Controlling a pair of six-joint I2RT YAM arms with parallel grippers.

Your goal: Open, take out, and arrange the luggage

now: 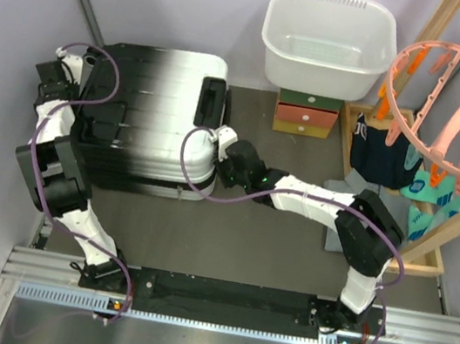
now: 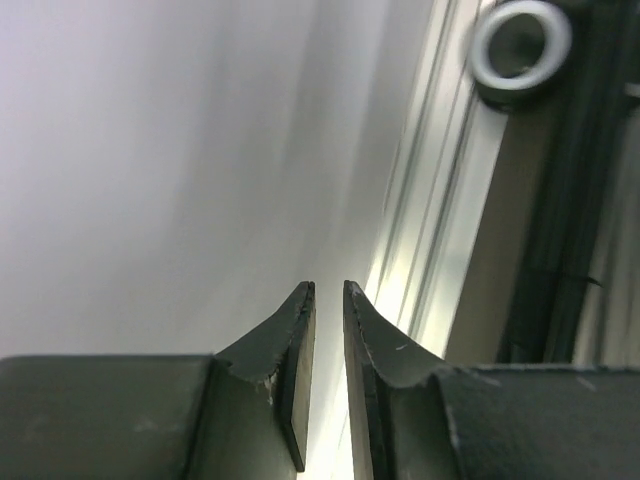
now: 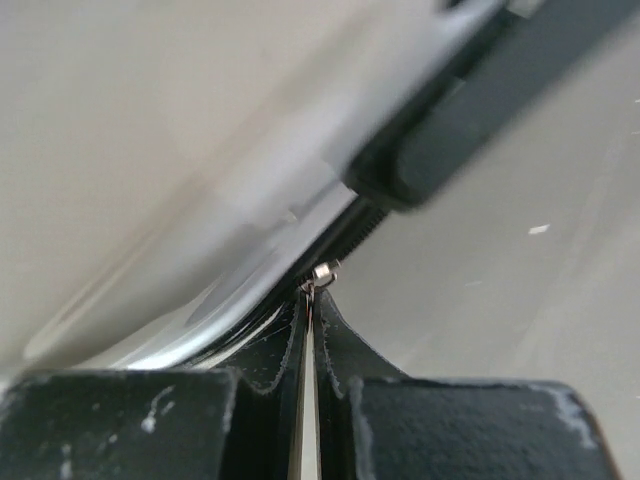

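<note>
The ribbed black-to-white luggage (image 1: pixel 147 114) lies flat and closed on the table (image 1: pixel 271 241), at its left rear. The right gripper (image 3: pixel 311 292) is at the case's near right corner, its fingers (image 3: pixel 335 335) pinched together on a small metal zipper pull (image 3: pixel 322 271). The left gripper (image 2: pixel 328 288) is beside the case's left side, fingers a narrow slit apart, holding nothing.

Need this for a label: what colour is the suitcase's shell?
Black fading to white across the luggage and its ribbed shell; top external view shows it best.
</note>
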